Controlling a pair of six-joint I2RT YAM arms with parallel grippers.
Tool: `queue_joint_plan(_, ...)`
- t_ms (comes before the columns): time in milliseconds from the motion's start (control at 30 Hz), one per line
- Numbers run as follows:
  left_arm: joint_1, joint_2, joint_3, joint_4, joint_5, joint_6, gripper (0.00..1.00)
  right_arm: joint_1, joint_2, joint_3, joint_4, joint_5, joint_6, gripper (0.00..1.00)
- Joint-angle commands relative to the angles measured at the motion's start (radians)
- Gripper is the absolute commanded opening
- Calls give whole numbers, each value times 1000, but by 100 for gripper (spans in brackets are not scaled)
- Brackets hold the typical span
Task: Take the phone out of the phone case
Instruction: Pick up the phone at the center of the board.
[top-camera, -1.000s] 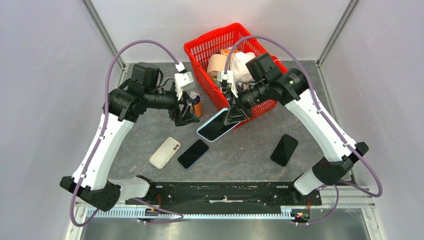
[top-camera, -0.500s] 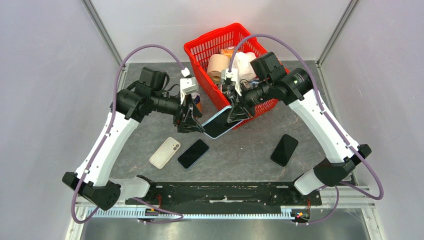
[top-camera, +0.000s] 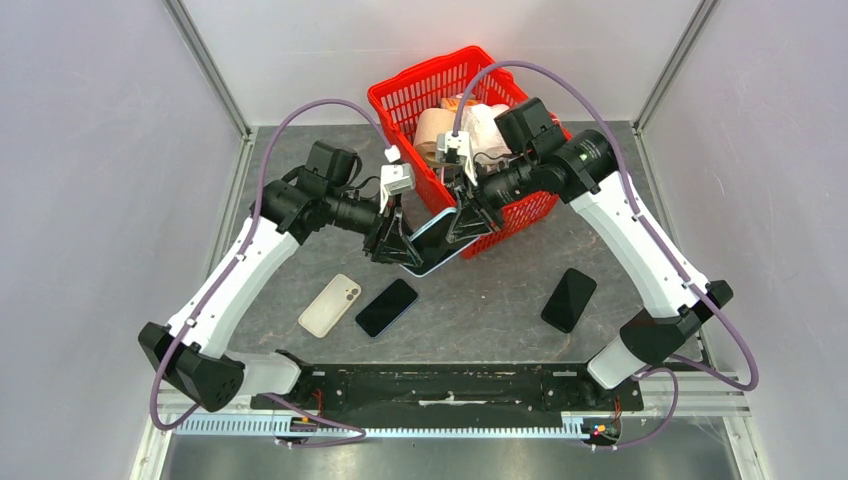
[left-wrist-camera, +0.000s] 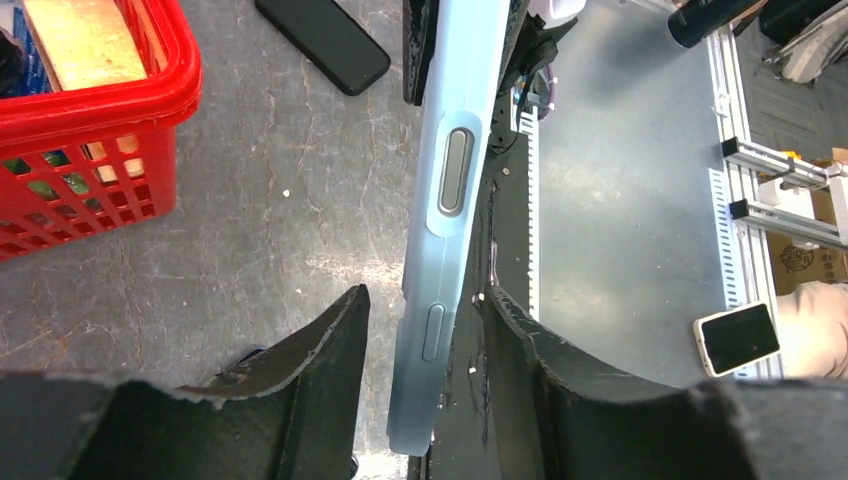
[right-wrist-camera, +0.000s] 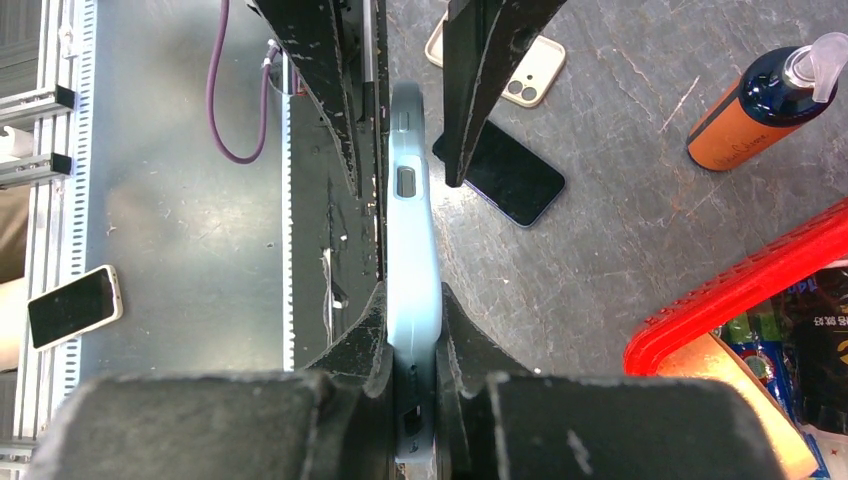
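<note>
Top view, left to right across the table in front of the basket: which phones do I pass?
In order: cream phone, lying back up → black phone → blue-cased phone, held off the table → second black phone.

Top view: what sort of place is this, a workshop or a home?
Probably a robot test booth in a lab: a left arm and right arm bolted to a rail, blank white walls in metal framing, and a red basket of props.
</note>
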Motion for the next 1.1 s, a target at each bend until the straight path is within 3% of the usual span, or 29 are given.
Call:
queue_joint_plan(0, -7, -3, -26, 45, 52, -15, 49, -7, -7, 57, 42, -56, 15, 0)
queue_joint_plan(133, -25, -8, -64, 66, 60, -21, 46, -11, -1, 64, 54, -67, 29, 0)
queue_joint_plan(200, -39, -6, -75, 82, 60, -31, 40, -13, 5, 65, 57, -75, 35, 0)
queue_joint_plan(333, -52, -3, -72, 101, 63, -45, 3, -13, 9, 54, 65, -86, 45, 0)
queue_joint_plan(400, -53, -2, -66, 102, 60, -46, 2, -14, 10, 43, 71, -87, 49, 0)
queue_joint_plan(433, -53, -3, -64, 102, 58, -45, 2, -15, 9, 37, 77, -83, 57, 6)
queue_joint_plan(500, -54, -9, -66, 103, 40, -40, 2, -22, 7, 28, 89, -67, 79, 30)
queue_joint_plan(567, -54, -26, -74, 104, 17, -28, 2, -38, 4, 16, 115, -64, 120, 45)
queue_joint_plan(667, -54, -60, -104, 137, -15, -31, 2, -81, -1, -14, 170, -109, 189, 58)
queue_joint_plan(867, -57, -84, -122, 152, -36, -33, 2, -108, 6, -60, 224, -200, 241, 56)
queue_joint_plan(1067, -63, -88, -133, 152, -53, -28, 2, -122, 15, -75, 250, -267, 274, 35)
